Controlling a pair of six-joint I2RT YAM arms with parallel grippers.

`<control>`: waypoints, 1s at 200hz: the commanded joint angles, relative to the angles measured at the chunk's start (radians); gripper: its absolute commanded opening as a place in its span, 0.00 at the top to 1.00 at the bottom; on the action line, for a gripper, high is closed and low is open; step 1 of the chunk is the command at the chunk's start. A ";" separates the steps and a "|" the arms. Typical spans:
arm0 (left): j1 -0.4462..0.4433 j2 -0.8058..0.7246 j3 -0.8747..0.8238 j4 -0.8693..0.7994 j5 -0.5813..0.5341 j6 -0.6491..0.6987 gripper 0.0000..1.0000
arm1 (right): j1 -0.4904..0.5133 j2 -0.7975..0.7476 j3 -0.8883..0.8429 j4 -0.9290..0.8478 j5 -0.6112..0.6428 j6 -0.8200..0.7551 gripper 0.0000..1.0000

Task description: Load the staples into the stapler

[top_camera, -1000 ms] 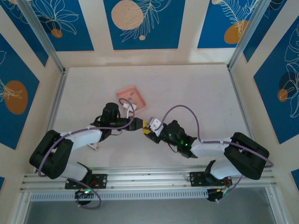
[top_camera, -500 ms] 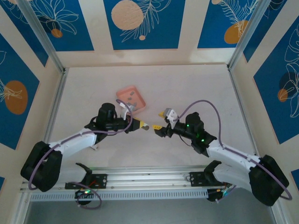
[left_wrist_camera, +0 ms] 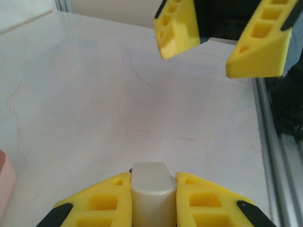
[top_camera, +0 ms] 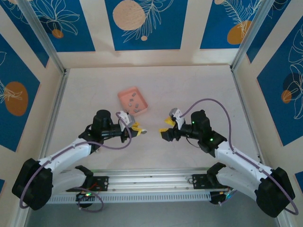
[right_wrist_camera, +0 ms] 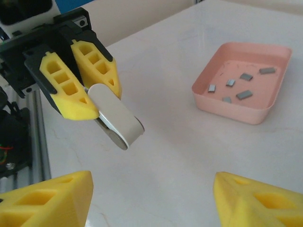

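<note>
The staples (right_wrist_camera: 236, 85) lie loose in the pink tray (right_wrist_camera: 239, 113) on the tabletop (right_wrist_camera: 189, 151), ahead and left of the empty, wide-open right pincer (right_wrist_camera: 151, 189) and well apart from it, long axes at mixed angles. The left pincer (right_wrist_camera: 100, 100) is nearer the tray but clamps the pale stapler (right_wrist_camera: 118, 118), which the right one likely takes next.

Both arms are extended inward, with the grippers facing each other, apart. The left gripper (top_camera: 136, 128) is clamped on the stapler (right_wrist_camera: 116, 116). The right gripper (top_camera: 166, 128) is held with jaws wide.
</note>
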 commanded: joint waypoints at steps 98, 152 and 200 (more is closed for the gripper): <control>-0.032 -0.017 -0.053 0.205 0.163 0.085 1.00 | 0.129 0.159 0.099 -0.064 -0.124 -0.195 0.24; -0.053 0.000 -0.050 0.264 0.240 0.005 1.00 | 0.126 0.172 0.084 0.012 -0.140 -0.385 0.31; -0.060 0.040 -0.046 0.353 0.264 -0.056 1.00 | 0.121 0.216 0.112 -0.001 -0.227 -0.408 0.40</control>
